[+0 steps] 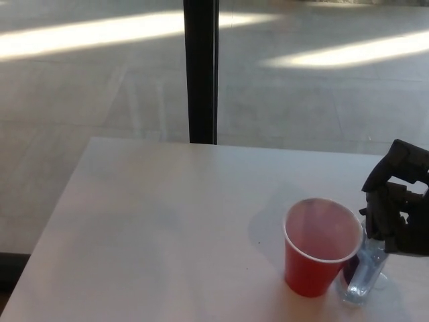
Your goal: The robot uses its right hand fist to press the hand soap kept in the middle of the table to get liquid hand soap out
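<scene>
Clear soap bottle (pixel 362 276) standing just right of the red cup (pixel 320 245), touching or nearly touching its side, near the table's (pixel 167 228) front right part rather than its middle. Right hand (pixel 397 216) directly above the bottle, fingers curled into a loose fist, apparently on the pump top, which stays hidden beneath it; actual contact impossible to confirm. Left hand nowhere in sight. Bottle likely light, slim, stiff plastic, slick-walled and easy to tip. Best pressed straight down on the pump head, not gripped at the sides. Off-centre force liable to topple it against the cup, itself light and empty-looking.
</scene>
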Robot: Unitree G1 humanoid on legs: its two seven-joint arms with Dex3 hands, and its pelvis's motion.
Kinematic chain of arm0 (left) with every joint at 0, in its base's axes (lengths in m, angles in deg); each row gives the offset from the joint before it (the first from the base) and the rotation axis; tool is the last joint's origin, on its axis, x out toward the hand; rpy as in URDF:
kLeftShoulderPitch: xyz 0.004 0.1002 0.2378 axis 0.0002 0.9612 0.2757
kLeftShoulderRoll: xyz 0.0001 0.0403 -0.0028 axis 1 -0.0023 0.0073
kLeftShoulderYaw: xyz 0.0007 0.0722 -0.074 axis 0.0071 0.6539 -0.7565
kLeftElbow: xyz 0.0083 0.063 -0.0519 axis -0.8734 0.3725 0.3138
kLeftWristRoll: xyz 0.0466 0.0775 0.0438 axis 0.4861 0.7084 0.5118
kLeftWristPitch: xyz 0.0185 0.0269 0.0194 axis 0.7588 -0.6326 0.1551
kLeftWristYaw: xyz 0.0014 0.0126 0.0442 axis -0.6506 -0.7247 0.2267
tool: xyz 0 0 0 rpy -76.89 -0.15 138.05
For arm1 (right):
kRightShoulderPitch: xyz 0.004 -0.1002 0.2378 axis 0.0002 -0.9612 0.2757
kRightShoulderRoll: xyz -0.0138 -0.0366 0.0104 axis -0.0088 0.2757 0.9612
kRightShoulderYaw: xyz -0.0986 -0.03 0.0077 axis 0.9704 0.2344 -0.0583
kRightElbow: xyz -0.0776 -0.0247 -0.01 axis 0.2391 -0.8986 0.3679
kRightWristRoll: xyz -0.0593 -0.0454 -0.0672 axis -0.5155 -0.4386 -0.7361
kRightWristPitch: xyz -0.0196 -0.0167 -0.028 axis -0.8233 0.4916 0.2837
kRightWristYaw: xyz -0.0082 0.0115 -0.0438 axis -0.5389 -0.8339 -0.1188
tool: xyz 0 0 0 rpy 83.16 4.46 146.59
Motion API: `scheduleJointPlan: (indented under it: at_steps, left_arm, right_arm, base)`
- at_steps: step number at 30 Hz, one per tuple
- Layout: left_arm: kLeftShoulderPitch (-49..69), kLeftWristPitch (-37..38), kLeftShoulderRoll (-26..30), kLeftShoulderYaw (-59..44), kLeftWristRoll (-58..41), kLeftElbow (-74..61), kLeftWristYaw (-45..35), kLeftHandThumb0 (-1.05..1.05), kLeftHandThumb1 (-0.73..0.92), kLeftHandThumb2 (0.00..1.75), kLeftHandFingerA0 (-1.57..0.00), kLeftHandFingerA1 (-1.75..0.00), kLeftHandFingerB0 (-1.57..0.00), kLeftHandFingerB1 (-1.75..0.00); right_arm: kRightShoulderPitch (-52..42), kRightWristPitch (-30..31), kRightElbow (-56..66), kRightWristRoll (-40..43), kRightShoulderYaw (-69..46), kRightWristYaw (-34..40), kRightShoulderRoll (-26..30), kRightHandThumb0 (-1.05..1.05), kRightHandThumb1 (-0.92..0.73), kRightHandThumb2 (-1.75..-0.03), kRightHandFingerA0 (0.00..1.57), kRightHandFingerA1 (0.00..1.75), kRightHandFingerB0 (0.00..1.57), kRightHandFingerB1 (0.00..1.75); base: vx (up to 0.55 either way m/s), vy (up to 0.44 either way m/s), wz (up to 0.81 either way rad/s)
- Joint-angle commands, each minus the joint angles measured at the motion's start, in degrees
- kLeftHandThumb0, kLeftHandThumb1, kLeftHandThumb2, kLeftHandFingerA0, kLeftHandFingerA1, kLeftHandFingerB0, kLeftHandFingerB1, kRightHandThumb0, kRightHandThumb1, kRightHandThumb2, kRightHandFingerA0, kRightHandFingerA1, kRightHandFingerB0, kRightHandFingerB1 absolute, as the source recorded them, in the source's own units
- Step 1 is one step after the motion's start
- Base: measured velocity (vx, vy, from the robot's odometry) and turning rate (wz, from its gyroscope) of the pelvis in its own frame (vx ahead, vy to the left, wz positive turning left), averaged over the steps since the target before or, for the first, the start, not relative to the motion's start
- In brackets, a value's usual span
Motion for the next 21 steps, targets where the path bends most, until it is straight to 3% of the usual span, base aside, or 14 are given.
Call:
scheduleJointPlan:
  at_steps: [1,2,4,8,15,17,18,21]
  left_arm:
    - [-1.1,-1.2,1.8,0.1,0.3,0.8,0.6,-0.16,0.45,0.98,-0.67,-0.86,-0.5,-0.75]
    - [-1.4,-0.6,1.8,-0.1,0.2,1.6,0.5,-0.17,0.49,0.92,-0.65,-0.9,-0.5,-0.78]
    - [-1.7,-1.1,1.9,0.0,0.2,1.6,0.7,-0.16,0.45,0.98,-0.67,-0.86,-0.51,-0.75]
    - [-1.8,-1.0,2.1,0.1,0.4,1.8,0.5,-0.16,0.49,0.91,-0.67,-0.9,-0.51,-0.78]
    - [-1.3,-0.5,2.3,0.4,0.6,1.6,-0.1,-0.15,0.45,0.99,-0.67,-0.85,-0.51,-0.75]
    - [-1.4,-0.8,2.3,0.3,0.5,1.6,0.1,-0.16,0.49,0.92,-0.66,-0.88,-0.53,-0.77]
    - [-1.5,-0.9,2.3,0.3,0.6,1.7,0.2,-0.16,0.49,0.91,-0.66,-0.88,-0.53,-0.77]
    - [-1.6,-1.3,2.2,0.2,0.4,1.5,0.5,-0.16,0.49,0.91,-0.67,-0.89,-0.52,-0.77]
  right_arm:
    - [-10.9,14.0,-11.5,-7.4,6.5,-0.8,1.9,-0.23,-0.5,-1.28,1.06,1.75,0.73,1.67]
    - [-10.7,13.7,-12.2,-7.4,6.7,-1.0,1.8,-0.24,-0.5,-1.28,1.06,1.75,0.74,1.64]
    - [-10.7,13.5,-13.0,-7.6,7.0,-1.1,1.9,-0.24,-0.51,-1.25,1.04,1.75,0.79,1.59]
    - [-10.9,12.5,-13.9,-7.3,7.2,-1.8,2.0,-0.26,-0.5,-1.27,1.05,1.75,0.74,1.65]
    - [-11.6,14.4,-13.7,-6.3,7.6,-1.4,2.2,-0.24,-0.5,-1.26,1.05,1.75,0.71,1.69]
    - [-11.9,15.3,-13.5,-6.1,7.7,-0.8,2.1,-0.25,-0.52,-1.24,1.05,1.75,0.83,1.57]
    - [-11.9,15.4,-13.7,-5.7,7.6,-1.0,1.9,-0.25,-0.52,-1.23,1.06,1.75,0.76,1.62]
    - [-12.5,15.1,-14.4,-5.6,8.0,-1.7,2.0,-0.25,-0.52,-1.25,1.06,1.75,0.77,1.63]
  base:
    - [0.0,0.0,0.0]
    - [0.0,0.0,0.0]
    - [0.0,0.0,0.0]
    - [0.0,0.0,0.0]
    - [0.0,0.0,0.0]
    - [0.0,0.0,0.0]
    - [0.0,0.0,0.0]
    - [0.0,0.0,0.0]
